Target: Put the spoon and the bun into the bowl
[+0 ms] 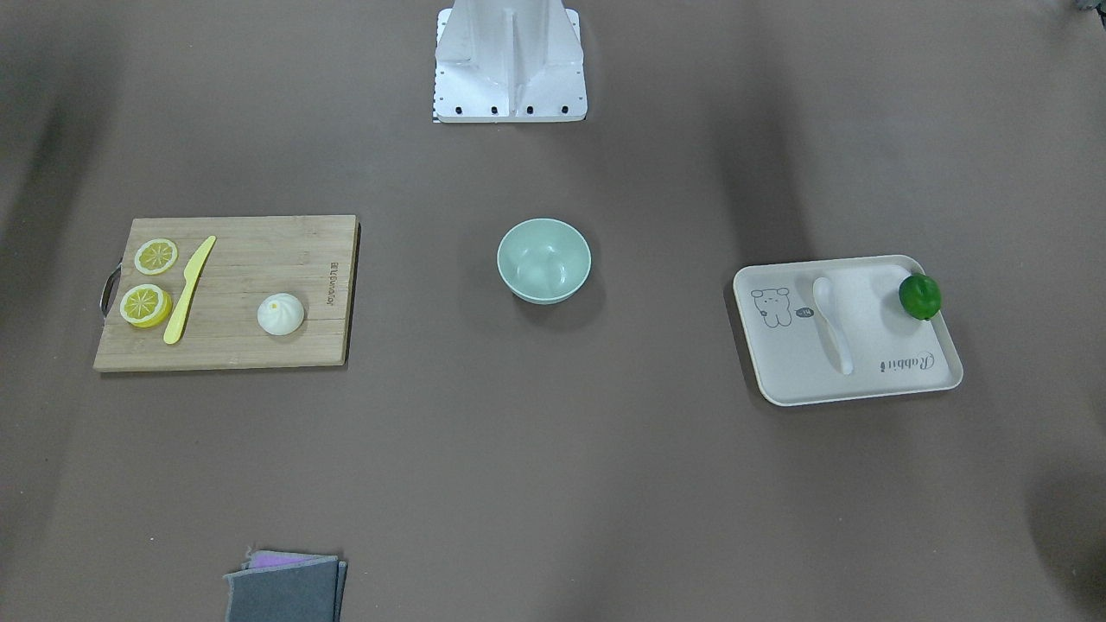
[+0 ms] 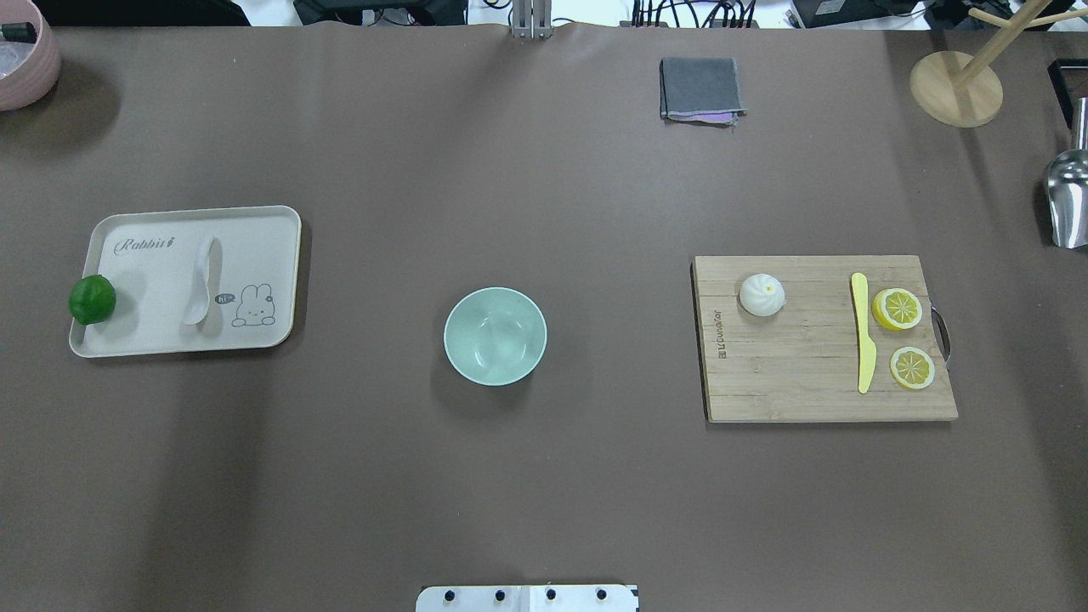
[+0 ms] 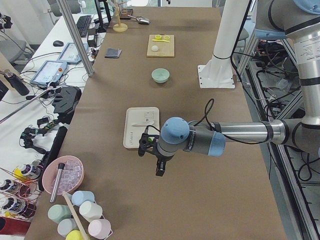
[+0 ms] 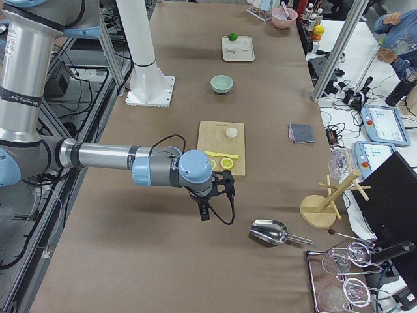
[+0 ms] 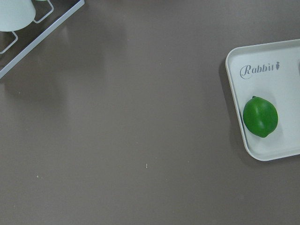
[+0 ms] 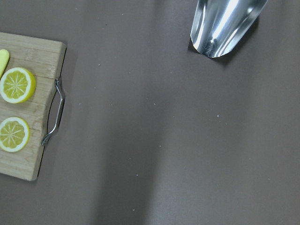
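With both grippers open, left gripper (image 3: pixel 160 169) hangs apart from spoon (image 2: pixel 201 285); right gripper (image 4: pixel 204 212), from bun (image 2: pixel 762 295).

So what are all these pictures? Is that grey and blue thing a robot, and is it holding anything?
Yes, a robot with two arms. The two side pictures, taken from the ends of the table, show its left arm and its right arm. Two pictures look down from above, from opposite sides. Two come from cameras on the wrists. A green bowl stands in the middle. A white spoon and a lime lie on a tray. A bun, a yellow knife and lemon slices lie on a wooden board. The spoon and bun lie free, so the robot holds neither.
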